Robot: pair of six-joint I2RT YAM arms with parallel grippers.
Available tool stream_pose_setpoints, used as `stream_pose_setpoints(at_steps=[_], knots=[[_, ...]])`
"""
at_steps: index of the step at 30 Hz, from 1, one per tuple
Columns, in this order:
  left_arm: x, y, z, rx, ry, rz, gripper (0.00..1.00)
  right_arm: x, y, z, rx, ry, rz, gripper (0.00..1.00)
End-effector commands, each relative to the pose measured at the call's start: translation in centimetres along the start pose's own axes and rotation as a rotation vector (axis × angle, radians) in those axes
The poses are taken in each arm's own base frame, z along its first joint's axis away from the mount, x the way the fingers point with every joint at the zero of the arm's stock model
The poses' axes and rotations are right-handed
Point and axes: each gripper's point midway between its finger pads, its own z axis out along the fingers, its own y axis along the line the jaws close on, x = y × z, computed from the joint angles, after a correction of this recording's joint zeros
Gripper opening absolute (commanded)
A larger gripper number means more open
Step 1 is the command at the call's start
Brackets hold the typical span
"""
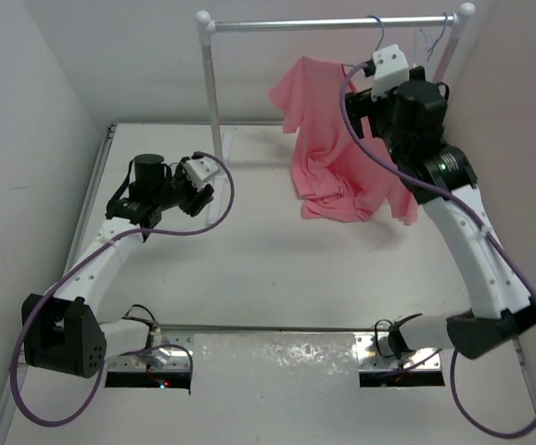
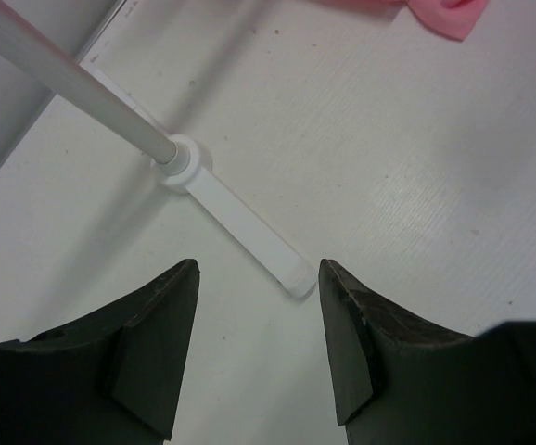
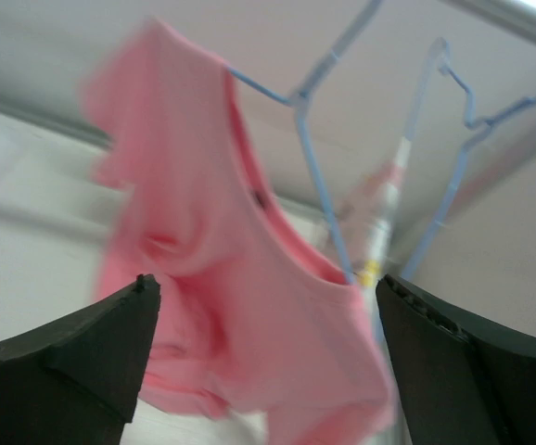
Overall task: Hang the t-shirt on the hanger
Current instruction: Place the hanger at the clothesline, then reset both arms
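Note:
The salmon-pink t-shirt (image 1: pixel 328 153) hangs bunched and lopsided from the pale blue wire hanger (image 1: pixel 376 30), whose hook is over the rail. In the right wrist view the shirt (image 3: pixel 249 306) drapes over one arm of the hanger (image 3: pixel 312 171); the picture is blurred. My right gripper (image 1: pixel 361 88) is raised beside the shirt's upper right. Its jaws (image 3: pixel 266 283) are wide open with the cloth in front of them, not pinched. My left gripper (image 1: pixel 203 193) is well above the table at the left. It is open and empty (image 2: pixel 259 264).
The white tube clothes rail (image 1: pixel 333 23) spans the back; its left post (image 1: pixel 214 93) and flat foot (image 2: pixel 245 227) lie just ahead of my left gripper. A second blue wire hanger (image 3: pixel 453 158) hangs right of the shirt. Walls close both sides.

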Motion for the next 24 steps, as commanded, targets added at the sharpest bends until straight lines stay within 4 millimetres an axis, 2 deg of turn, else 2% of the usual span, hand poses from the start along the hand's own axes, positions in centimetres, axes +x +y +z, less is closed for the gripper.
stream_pose_setpoints(at_steps=[1, 2, 3, 4, 5, 6, 7, 8, 9, 10, 11, 12, 13, 14, 15, 16, 19, 20, 22, 24], knots=[[-0.1, 1.9, -0.2, -0.097, 0.000, -0.014, 0.52, -2.1, 3.2, -4.1, -0.192, -0.130, 0.145, 0.97], [0.1, 2.3, -0.2, -0.123, 0.006, -0.028, 0.52, -2.7, 4.1, -4.8, -0.248, -0.189, 0.184, 0.99], [0.9, 3.0, -0.1, -0.171, 0.032, -0.046, 0.52, -2.4, 5.5, -5.5, -0.320, -0.222, 0.197, 0.99], [1.3, 3.3, -0.1, -0.201, 0.040, -0.089, 0.52, 0.2, 9.3, -7.0, -0.497, -0.223, 0.219, 0.99], [1.6, 4.0, 0.1, -0.237, 0.046, -0.106, 0.52, -0.1, 10.7, -7.8, -0.575, -0.294, 0.244, 0.99], [2.3, 4.7, -0.1, -0.285, 0.070, -0.129, 0.52, 1.3, 12.5, -8.5, -0.658, -0.300, 0.242, 0.99], [3.0, 4.8, -0.1, -0.306, 0.084, -0.169, 0.52, 6.8, 15.5, -8.3, -0.737, -0.211, 0.241, 0.99], [3.6, 5.4, -0.2, -0.336, 0.087, -0.195, 0.52, 6.6, 15.7, -9.3, -0.756, -0.291, 0.252, 0.99], [4.6, 5.3, -0.2, -0.345, 0.095, -0.225, 0.51, 8.9, 16.3, -9.0, -0.743, -0.275, 0.262, 0.99], [5.2, 5.1, -0.2, -0.352, 0.087, -0.279, 0.51, 14.9, 17.8, -8.4, -0.723, -0.170, 0.269, 0.99], [5.0, 5.9, -0.6, -0.381, 0.043, -0.298, 0.51, 15.7, 16.1, -7.4, -0.588, -0.203, 0.296, 0.99], [5.9, 5.2, -0.3, -0.368, 0.022, -0.350, 0.51, 18.0, 15.6, -6.8, -0.516, -0.175, 0.301, 0.99], [5.8, 5.6, -0.4, -0.386, -0.014, -0.362, 0.51, 21.8, 15.6, -6.4, -0.451, -0.117, 0.305, 0.99], [6.5, 5.3, 0.1, -0.376, -0.004, -0.381, 0.51, 23.8, 13.7, -5.5, -0.308, -0.071, 0.314, 0.99], [6.9, 4.9, 0.5, -0.360, -0.002, -0.398, 0.50, 25.5, 13.1, -5.3, -0.247, -0.036, 0.318, 0.99], [7.1, 4.6, 0.8, -0.356, -0.007, -0.426, 0.49, 28.2, 13.0, -5.5, -0.206, 0.014, 0.310, 0.99], [7.1, 5.3, 1.3, -0.375, -0.020, -0.436, 0.49, 31.0, 12.2, -5.5, -0.131, 0.059, 0.270, 0.99], [7.8, 5.1, 1.4, -0.364, 0.015, -0.445, 0.49, 32.4, 12.3, -5.8, -0.120, 0.085, 0.256, 0.99], [7.7, 5.7, 1.2, -0.382, 0.033, -0.439, 0.49, 33.7, 11.9, -6.1, -0.083, 0.104, 0.264, 0.99], [8.1, 6.3, 0.8, -0.421, 0.052, -0.436, 0.49, 33.5, 11.6, -6.0, -0.071, 0.077, 0.269, 0.99]])
